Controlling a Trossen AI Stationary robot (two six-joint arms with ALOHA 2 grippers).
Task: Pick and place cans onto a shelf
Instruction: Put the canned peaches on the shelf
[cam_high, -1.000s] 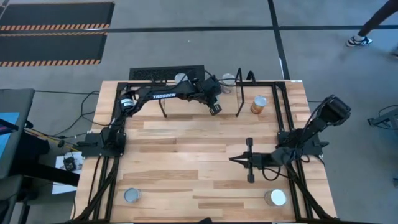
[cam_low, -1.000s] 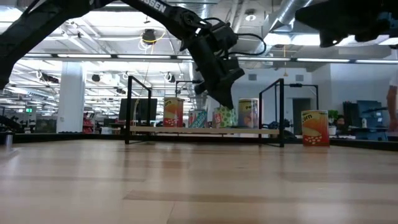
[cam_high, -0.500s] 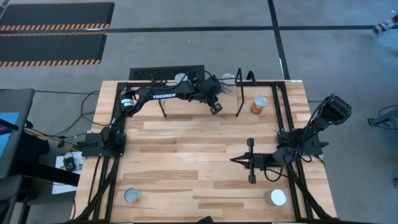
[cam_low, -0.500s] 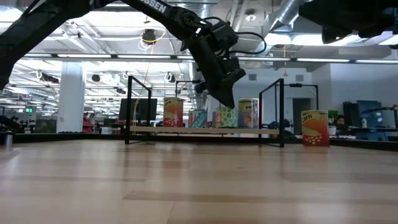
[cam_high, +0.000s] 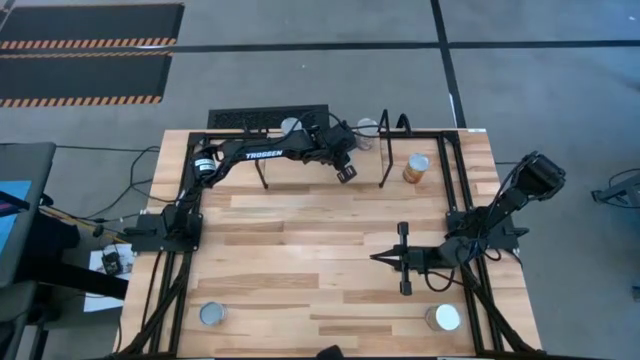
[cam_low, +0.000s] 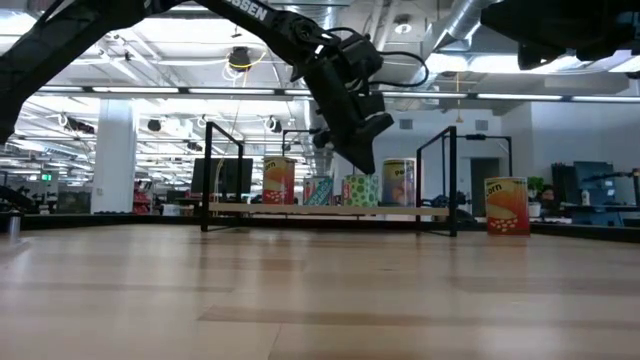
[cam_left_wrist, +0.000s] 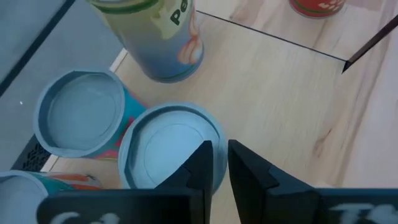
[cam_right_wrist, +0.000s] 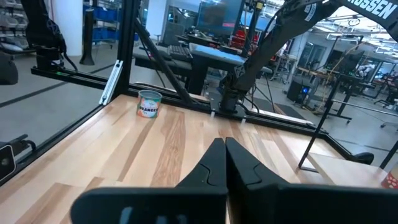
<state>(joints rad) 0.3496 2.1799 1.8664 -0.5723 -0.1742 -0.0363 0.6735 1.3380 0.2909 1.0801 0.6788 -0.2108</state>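
The shelf (cam_low: 300, 209) stands at the table's far edge, its black loop (cam_high: 382, 165) showing from above. Several cans stand upright on its board: an orange one (cam_low: 279, 180), a green one (cam_low: 360, 190), a tan one (cam_low: 399, 182). My left gripper (cam_high: 345, 172) is shut and hovers over the shelf, just above two silvery can tops (cam_left_wrist: 168, 146) (cam_left_wrist: 81, 112). An orange can (cam_high: 416, 167) stands on the table right of the shelf. Two more cans stand at the near left (cam_high: 212, 314) and near right (cam_high: 442, 317). My right gripper (cam_high: 385, 258) is shut and waits raised over the table's right middle. My left gripper's shut fingertips (cam_left_wrist: 205, 158) point down beside the rim (cam_left_wrist: 186, 118) of one can's silvery top on the shelf. I cannot tell whether they touch it.
A black keyboard-like grille (cam_high: 266, 117) lies behind the shelf. The table's black frame rails (cam_high: 455, 170) run along both sides. The wooden middle of the table (cam_high: 300, 260) has free room. One far can (cam_right_wrist: 148, 102) shows in the right wrist view.
My left gripper has held nearly still over the shelf. In the low view, about as much of the green can shows beneath it as before.
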